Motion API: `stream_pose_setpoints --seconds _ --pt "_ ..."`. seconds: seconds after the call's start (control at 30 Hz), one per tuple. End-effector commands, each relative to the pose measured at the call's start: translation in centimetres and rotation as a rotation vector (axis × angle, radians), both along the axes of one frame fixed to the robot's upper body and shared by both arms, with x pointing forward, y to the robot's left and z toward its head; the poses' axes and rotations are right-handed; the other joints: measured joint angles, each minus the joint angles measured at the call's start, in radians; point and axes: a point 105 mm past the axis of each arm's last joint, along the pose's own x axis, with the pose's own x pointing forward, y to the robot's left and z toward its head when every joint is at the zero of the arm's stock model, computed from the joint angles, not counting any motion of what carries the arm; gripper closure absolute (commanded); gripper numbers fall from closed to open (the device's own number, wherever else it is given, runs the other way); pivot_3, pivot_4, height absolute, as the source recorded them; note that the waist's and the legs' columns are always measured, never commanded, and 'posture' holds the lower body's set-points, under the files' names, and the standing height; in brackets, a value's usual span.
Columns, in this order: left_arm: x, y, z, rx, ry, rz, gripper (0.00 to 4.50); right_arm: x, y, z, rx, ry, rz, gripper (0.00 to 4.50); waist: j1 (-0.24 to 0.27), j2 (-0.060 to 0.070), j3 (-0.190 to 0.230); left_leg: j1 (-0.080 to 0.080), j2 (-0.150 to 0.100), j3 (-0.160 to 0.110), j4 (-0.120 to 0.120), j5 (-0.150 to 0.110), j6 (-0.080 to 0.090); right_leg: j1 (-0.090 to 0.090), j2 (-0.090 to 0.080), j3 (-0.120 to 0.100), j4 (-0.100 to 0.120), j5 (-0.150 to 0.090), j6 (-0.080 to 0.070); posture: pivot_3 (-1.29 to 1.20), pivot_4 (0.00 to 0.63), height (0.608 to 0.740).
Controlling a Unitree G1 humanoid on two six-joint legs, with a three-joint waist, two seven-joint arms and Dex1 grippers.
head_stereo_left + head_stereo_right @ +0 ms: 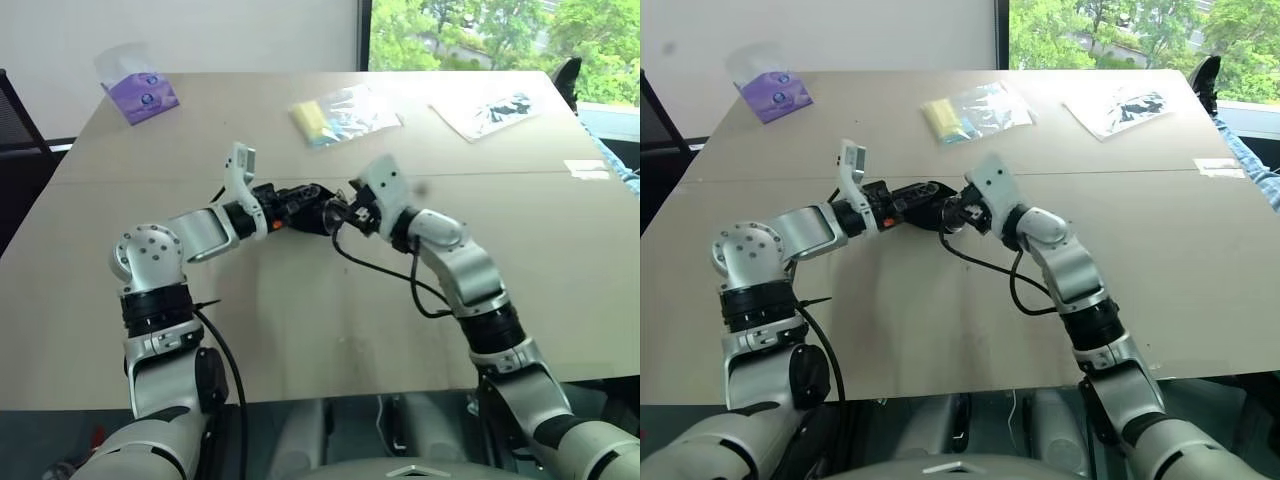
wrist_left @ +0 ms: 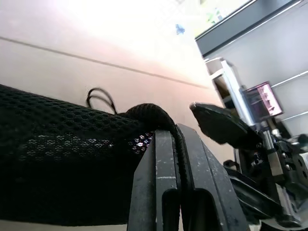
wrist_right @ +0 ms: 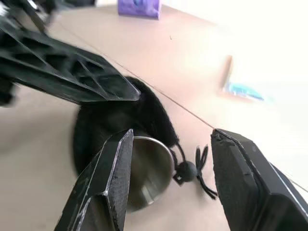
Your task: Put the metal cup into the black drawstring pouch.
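Metal cup (image 3: 149, 171) sits mouth-outward in the opening of the black drawstring pouch (image 3: 122, 118), its shiny rim and part of its wall showing out of the soft fabric, at the middle of the worktop (image 1: 330, 330) between the two arms. In the right wrist view the pouch's cord toggle (image 3: 185, 171) and thin black cords (image 3: 204, 175) trail from the mouth onto the wood just beside the cup.

The left gripper (image 1: 305, 205) has its fingers (image 2: 166, 187) pressed together on a fold of the pouch's rim, the mesh-like cloth bunched between them. The right gripper (image 3: 168, 178) faces it from the 3 o'clock side, fingers spread wide and gripping nothing; one of them stands in front of the cup's side, the other apart from it.

Around them, well away from the pouch: a purple tissue pack (image 1: 143, 95) in a clear wrapper at about 10 o'clock near the far corner of the worktop, with round light marks on its face that I cannot read; a clear plastic bag with something yellow inside (image 1: 340, 115) at about 12 o'clock; another clear bag with a dark print (image 1: 490, 108) at about 2 o'clock, its print too small to make out; and a small white slip (image 1: 587, 169) at the 3 o'clock edge. A black cable (image 1: 385, 270) loops from the right wrist over the wood. Nothing lies between the pouch and these things. Beyond the far edge, a window shows green trees (image 1: 480, 30).
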Motion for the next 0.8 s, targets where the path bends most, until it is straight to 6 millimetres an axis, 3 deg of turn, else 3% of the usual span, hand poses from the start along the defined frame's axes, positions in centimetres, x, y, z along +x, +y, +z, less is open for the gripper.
stream_pose_setpoints --seconds 0.03,0.07,0.17,0.23,0.4,0.53,0.8 --pt "0.1 1.8 2.2 -0.057 -0.109 0.025 4.50 -1.0 -1.2 0.9 -0.002 -0.008 -0.004 0.55 0.001 0.000 0.000 0.000 0.000 0.000 0.000 0.000 0.000 0.000 0.000 0.000 0.000 0.000 0.000 0.00 0.150 0.740" --pt "0.2 2.3 2.4 -0.089 -0.106 0.028 4.50 -0.8 -1.7 0.7 -0.013 -0.002 -0.036 0.13 0.000 0.000 0.000 0.000 0.000 0.000 0.000 0.000 0.000 0.000 0.000 0.000 0.000 0.000 0.000 0.00 0.150 0.740" --pt "0.9 4.4 3.5 -0.293 -0.053 0.056 4.50 -0.4 -3.2 -1.1 -0.096 0.018 -0.083 0.05 0.001 0.000 0.000 0.000 0.000 0.000 0.000 0.000 0.000 0.000 0.000 0.000 0.001 0.000 0.000 0.00 0.150 0.740" --pt "0.4 4.1 4.4 -0.350 -0.051 -0.008 4.50 0.0 -3.6 -1.8 -0.119 0.018 -0.106 0.05 -0.002 0.000 0.000 0.000 0.000 0.000 0.000 0.000 0.001 0.000 0.000 -0.001 0.000 0.000 0.000 0.00 0.150 0.740" --pt "-1.5 2.6 3.6 -0.209 -0.051 -0.128 4.50 1.5 -2.7 -3.1 -0.159 -0.024 -0.110 0.05 -0.008 0.000 0.000 0.000 0.000 0.000 0.000 0.000 0.001 0.000 0.000 0.000 0.000 0.000 0.000 0.00 0.150 0.740" --pt "-1.9 2.7 4.1 -0.193 -0.068 -0.145 4.50 2.4 -0.9 -3.5 -0.158 -0.057 -0.078 0.05 -0.007 0.000 0.000 0.001 0.000 0.001 -0.001 0.000 0.001 0.000 0.001 0.000 0.001 0.000 0.000 0.00 0.150 0.740" --pt "-3.5 2.7 4.7 -0.163 -0.091 -0.196 4.50 2.4 4.7 -4.2 -0.085 -0.051 0.034 0.05 -0.008 0.000 0.000 0.000 0.000 0.000 -0.001 0.000 0.000 0.000 0.000 0.000 0.001 0.000 0.000 0.00 0.150 0.740"
